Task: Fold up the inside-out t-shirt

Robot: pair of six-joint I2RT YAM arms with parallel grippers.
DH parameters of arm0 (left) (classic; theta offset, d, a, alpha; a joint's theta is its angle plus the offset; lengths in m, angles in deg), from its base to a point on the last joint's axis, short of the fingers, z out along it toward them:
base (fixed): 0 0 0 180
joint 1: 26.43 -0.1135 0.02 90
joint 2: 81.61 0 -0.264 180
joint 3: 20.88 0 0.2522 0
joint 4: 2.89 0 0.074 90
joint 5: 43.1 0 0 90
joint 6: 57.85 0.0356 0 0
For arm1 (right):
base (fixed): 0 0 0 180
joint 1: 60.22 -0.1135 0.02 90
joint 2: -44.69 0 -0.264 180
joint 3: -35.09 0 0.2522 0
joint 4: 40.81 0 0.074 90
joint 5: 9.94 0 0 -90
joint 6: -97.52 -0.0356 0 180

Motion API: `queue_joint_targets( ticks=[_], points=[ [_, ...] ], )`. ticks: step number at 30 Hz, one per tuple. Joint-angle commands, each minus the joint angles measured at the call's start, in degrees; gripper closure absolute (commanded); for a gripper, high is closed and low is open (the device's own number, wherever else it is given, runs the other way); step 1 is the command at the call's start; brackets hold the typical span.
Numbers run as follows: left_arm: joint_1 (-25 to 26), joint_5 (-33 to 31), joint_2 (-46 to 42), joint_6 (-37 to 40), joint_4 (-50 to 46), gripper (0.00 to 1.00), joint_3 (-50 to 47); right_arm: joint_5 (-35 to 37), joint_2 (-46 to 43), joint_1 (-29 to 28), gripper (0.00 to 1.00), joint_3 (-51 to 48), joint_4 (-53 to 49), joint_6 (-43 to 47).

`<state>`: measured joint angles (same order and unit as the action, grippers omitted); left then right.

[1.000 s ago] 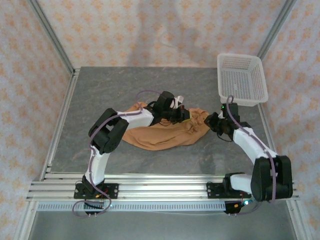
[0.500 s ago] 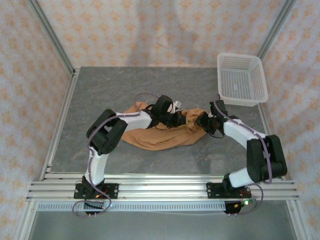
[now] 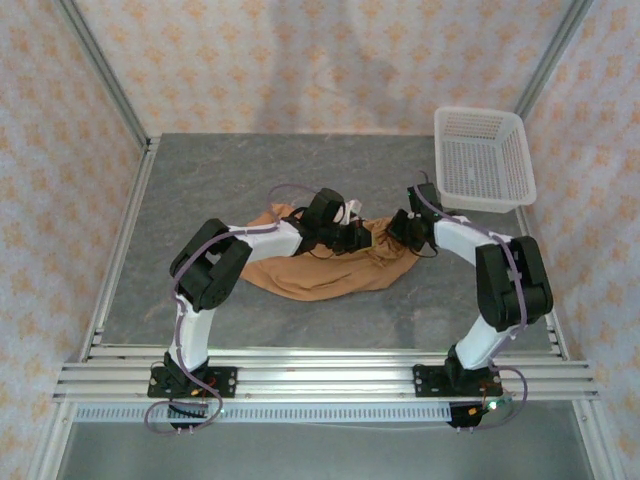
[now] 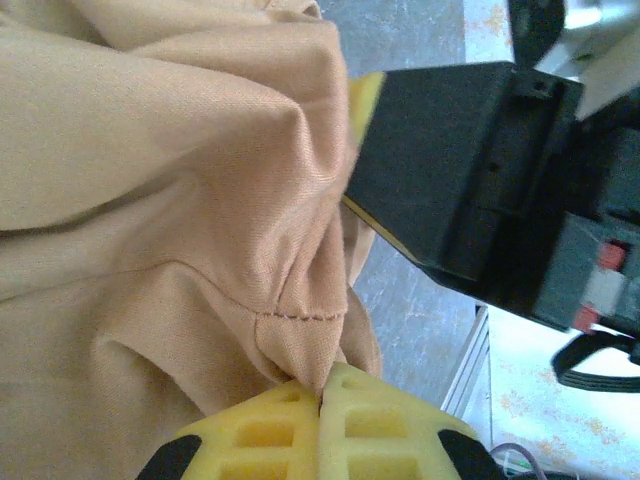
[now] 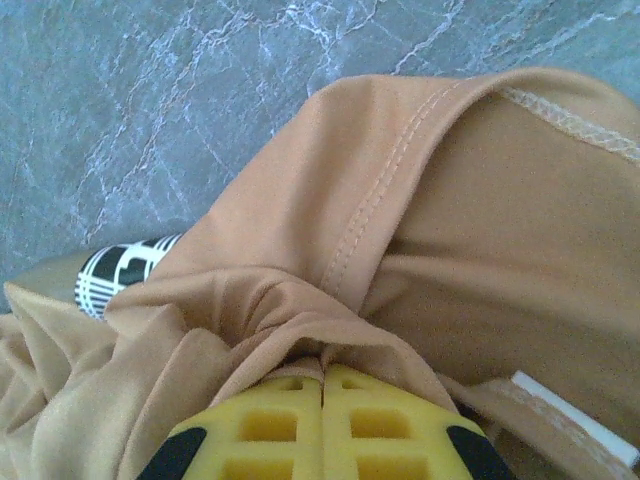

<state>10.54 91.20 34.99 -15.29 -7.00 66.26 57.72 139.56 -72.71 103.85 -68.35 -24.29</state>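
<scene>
- Two pinches in place, one per arm, both on the t-shirt [image 3: 320, 272], which lies bunched in a long heap in the middle of the table [image 3: 220, 170].
- On the left: left gripper [image 3: 352, 238] reaching over the far edge of the heap. Yellow pads [image 4: 270, 430] pressed together on a peak of cloth just below a short stitched seam. Probably gripped there to catch an edge worth pulling.
- In the middle: cloth wrinkled and doubled over itself, nowhere flat, no neat fold made yet. Likely needs spreading before any folding.
- On the right: right gripper [image 3: 402, 228] at the right end of the heap, near its partner. Pads [image 5: 270, 420] clamped on a gathered ridge beside a double-stitched hem [image 5: 390, 200], with a black-and-white print [image 5: 115, 270] off to one side.
- Both holds close together, so judged a setup for drawing apart and stretching the cloth taut.
- Far right: white basket [image 3: 485, 160], well apart from the cloth, no part in this step.
</scene>
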Motion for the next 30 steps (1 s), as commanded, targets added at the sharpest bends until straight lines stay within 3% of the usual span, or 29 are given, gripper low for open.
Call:
queue_joint_targets(
  ticks=[1,6,10,14,20,24,27,30],
  points=[
    [-1.42,-1.20,-2.63,2.41,-2.79,1.00,1.06,-0.36,-8.73,-0.15,1.00,3.91,-7.84,2.32],
    [-3.82,-1.34,-0.71,1.63,-3.12,1.00,3.88,-6.46,-21.35,1.19,1.00,7.14,-15.83,4.84],
    [-4.66,-0.88,0.06,0.93,-2.52,1.00,5.08,-17.61,-29.34,5.45,1.00,4.24,-10.80,0.37],
    [-4.28,-0.88,-0.81,1.50,-2.90,1.00,5.61,-23.94,-29.55,9.06,1.00,-1.58,-2.33,-4.65],
    [-3.05,-2.61,-2.89,5.96,-8.98,1.00,6.27,-19.16,-21.52,9.68,1.00,-8.50,1.99,-3.03],
    [-3.02,-3.56,-3.93,7.30,-11.17,0.86,5.68,-17.79,-20.39,9.30,0.99,-9.87,2.25,-2.56],
    [-3.43,-5.51,-5.85,8.77,-14.09,0.76,5.20,-13.73,-21.67,6.23,0.82,-9.74,-0.64,-1.15],
    [-4.20,-7.98,-8.50,10.01,-18.08,0.64,5.37,-7.48,-22.52,1.08,0.72,-9.90,-3.76,-0.08]
  ],
)
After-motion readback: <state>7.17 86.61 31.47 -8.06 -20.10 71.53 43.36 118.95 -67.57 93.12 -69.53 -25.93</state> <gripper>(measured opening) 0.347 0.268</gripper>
